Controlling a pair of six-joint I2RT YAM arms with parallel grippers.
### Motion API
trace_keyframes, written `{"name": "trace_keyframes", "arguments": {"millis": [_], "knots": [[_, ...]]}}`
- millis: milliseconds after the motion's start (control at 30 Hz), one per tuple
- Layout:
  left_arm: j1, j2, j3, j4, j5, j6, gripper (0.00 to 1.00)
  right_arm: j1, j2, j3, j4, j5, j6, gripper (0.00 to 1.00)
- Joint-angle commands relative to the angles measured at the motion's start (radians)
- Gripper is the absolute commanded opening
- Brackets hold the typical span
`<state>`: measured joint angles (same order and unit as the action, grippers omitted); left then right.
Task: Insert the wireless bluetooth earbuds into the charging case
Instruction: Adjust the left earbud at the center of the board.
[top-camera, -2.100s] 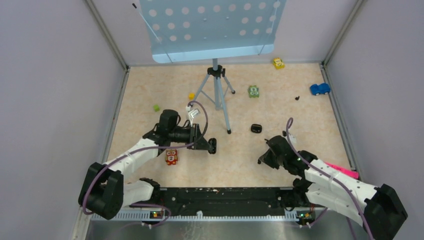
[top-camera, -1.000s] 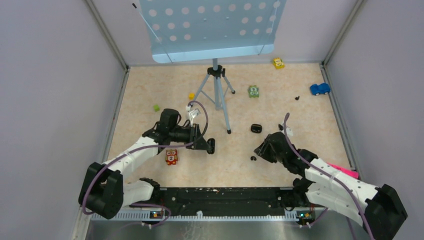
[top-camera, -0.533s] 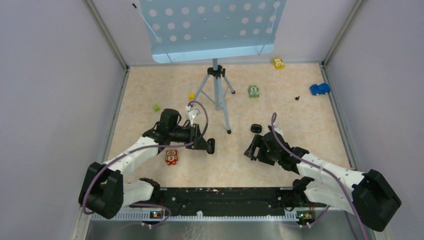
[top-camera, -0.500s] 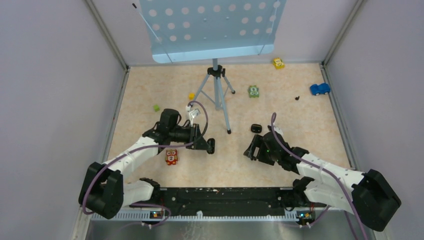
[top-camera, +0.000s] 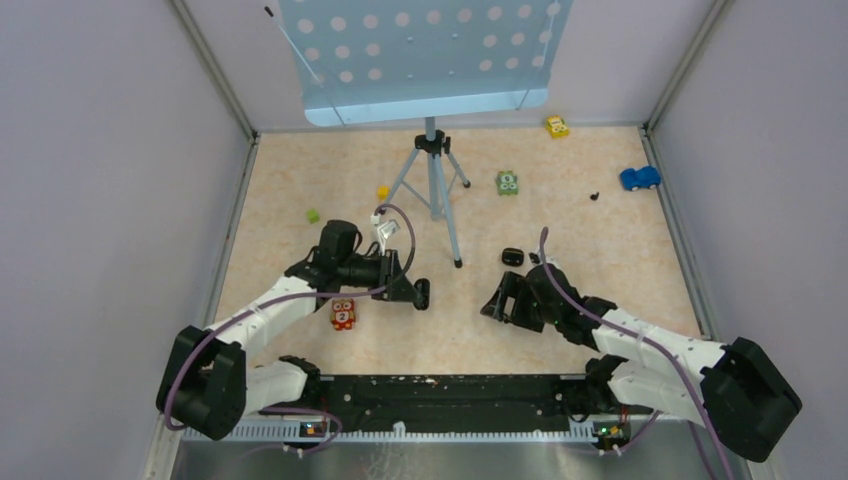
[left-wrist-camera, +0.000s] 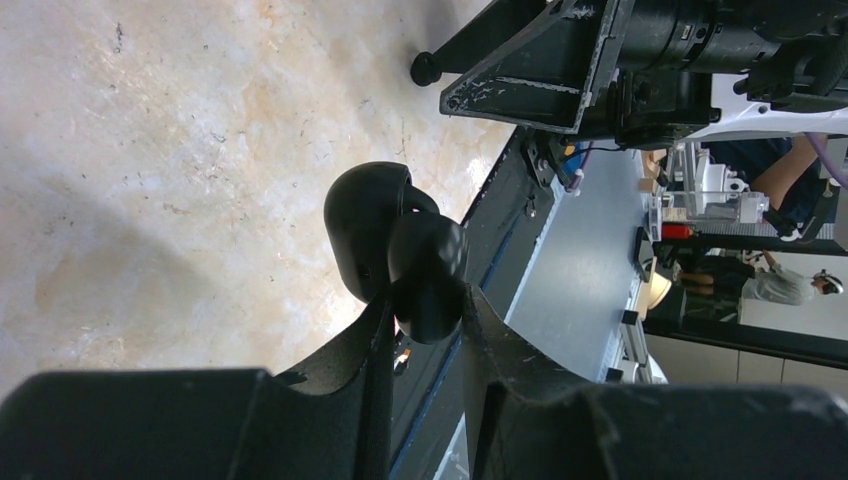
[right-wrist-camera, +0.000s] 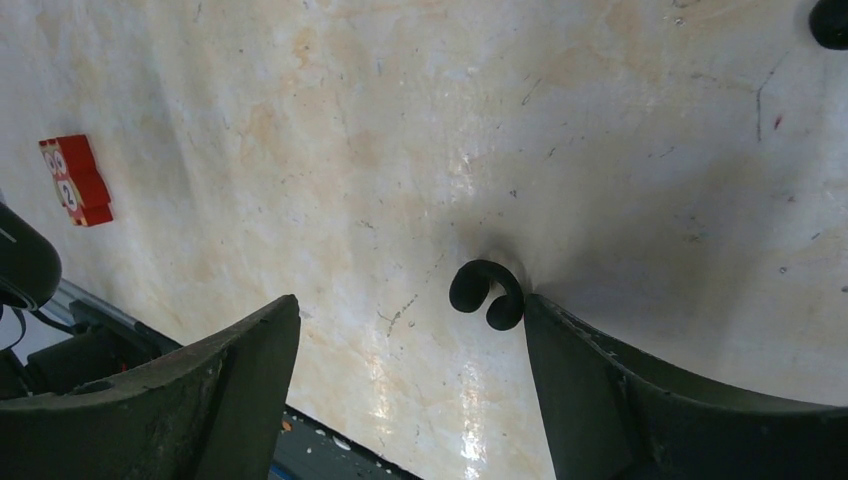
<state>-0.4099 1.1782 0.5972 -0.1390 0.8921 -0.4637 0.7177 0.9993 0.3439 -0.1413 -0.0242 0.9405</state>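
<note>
My left gripper (top-camera: 424, 292) (left-wrist-camera: 425, 300) is shut on a black rounded two-lobed thing, the charging case (left-wrist-camera: 380, 230), held off the table with its lid swung open. My right gripper (top-camera: 493, 302) (right-wrist-camera: 410, 305) stands wide open, low over the table. A small black C-shaped earbud (right-wrist-camera: 487, 293) lies on the table between its jaws, touching the inner face of the right finger (right-wrist-camera: 600, 380). In the top view that earbud is hidden under the gripper. Another tiny black nub (top-camera: 595, 196) lies far right, near the blue car.
A black oval thing (top-camera: 512, 256) lies just beyond the right gripper. The tripod (top-camera: 434, 190) holds a blue panel (top-camera: 420, 50); one foot (top-camera: 458, 264) is between the arms. A red block (top-camera: 342, 313) (right-wrist-camera: 75, 180), green block (top-camera: 507, 182), yellow block (top-camera: 557, 126) and blue car (top-camera: 639, 178) are scattered.
The right arm has swung left and its jaws have opened wide, so the earbud that lay in front of it is now between them. The left arm has not moved.
</note>
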Motion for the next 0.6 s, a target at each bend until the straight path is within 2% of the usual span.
{"name": "trace_keyframes", "arguments": {"millis": [0,267,567], "knots": [[0.0,-0.028,-0.016,0.059,0.006,-0.013,0.0,0.012,0.01,-0.013,0.035,-0.054,-0.02,0.81],[0.0,-0.022,-0.024,0.061,0.004,-0.013,0.0,0.074,0.023,0.006,0.04,-0.064,-0.01,0.81],[0.0,-0.013,-0.023,0.06,0.022,-0.012,0.0,0.076,0.015,0.052,-0.092,-0.008,-0.075,0.81]]}}
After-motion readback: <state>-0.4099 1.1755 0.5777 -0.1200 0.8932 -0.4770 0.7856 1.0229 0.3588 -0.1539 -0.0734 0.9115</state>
